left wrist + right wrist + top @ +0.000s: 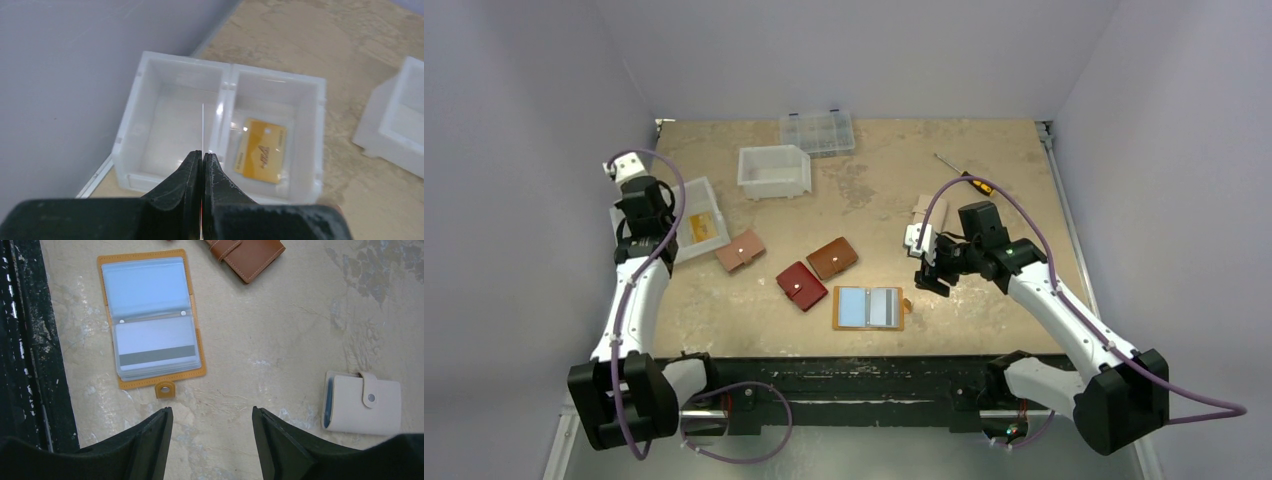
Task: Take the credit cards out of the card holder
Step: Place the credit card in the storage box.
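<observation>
The mustard card holder (868,308) (150,320) lies open flat near the table's front edge. In its clear sleeves are a light blue card (145,287) and a whitish card with a dark stripe (155,347). My right gripper (929,272) (212,415) hovers open and empty just right of its snap tab. My left gripper (649,210) (202,156) is shut on a thin credit card (202,127), seen edge-on, above the left compartment of a white two-part tray (225,85) (699,190). A yellow-orange card (262,150) (704,228) lies in the tray's right compartment.
A brown wallet (832,257), a dark red wallet (801,285) and a pink wallet (741,250) lie mid-table. A beige wallet (362,402) sits by my right gripper. Behind are a white bin (774,170), a clear organiser box (817,132) and a screwdriver (964,178).
</observation>
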Robot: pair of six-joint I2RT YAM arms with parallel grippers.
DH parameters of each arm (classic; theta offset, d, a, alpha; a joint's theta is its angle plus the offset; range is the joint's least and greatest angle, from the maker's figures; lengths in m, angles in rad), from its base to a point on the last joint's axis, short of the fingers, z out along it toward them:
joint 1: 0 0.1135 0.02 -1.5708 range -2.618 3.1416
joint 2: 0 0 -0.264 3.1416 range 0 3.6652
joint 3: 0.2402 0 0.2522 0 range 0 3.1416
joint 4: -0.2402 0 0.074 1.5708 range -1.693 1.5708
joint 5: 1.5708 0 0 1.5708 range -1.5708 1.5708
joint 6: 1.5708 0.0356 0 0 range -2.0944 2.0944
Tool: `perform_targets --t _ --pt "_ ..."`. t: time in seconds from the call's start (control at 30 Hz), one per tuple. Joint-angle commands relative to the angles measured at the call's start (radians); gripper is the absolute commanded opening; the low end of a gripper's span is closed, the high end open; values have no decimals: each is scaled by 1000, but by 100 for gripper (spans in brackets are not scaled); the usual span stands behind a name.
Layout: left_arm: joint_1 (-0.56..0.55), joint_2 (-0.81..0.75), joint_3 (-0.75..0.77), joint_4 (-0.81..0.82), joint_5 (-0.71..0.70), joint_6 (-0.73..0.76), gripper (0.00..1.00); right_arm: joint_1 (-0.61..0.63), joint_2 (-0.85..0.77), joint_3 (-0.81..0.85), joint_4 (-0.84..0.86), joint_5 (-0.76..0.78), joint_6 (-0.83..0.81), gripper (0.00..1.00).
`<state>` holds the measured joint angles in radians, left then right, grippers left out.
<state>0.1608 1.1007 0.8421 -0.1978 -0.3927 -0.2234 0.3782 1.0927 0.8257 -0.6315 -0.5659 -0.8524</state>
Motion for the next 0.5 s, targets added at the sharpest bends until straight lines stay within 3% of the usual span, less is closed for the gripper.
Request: perform_targets --t 0.0,0.27,0.47 --pt "112 33 -40 119 7 5 0 -6 5 -6 15 -3 0 67" --pt "179 123 -61 182 70 4 0 -6 32 -5 10 -1 -7 68" --pt "197 172 -76 245 43 -20 0 -6 47 -5 -1 -14 -22 68"
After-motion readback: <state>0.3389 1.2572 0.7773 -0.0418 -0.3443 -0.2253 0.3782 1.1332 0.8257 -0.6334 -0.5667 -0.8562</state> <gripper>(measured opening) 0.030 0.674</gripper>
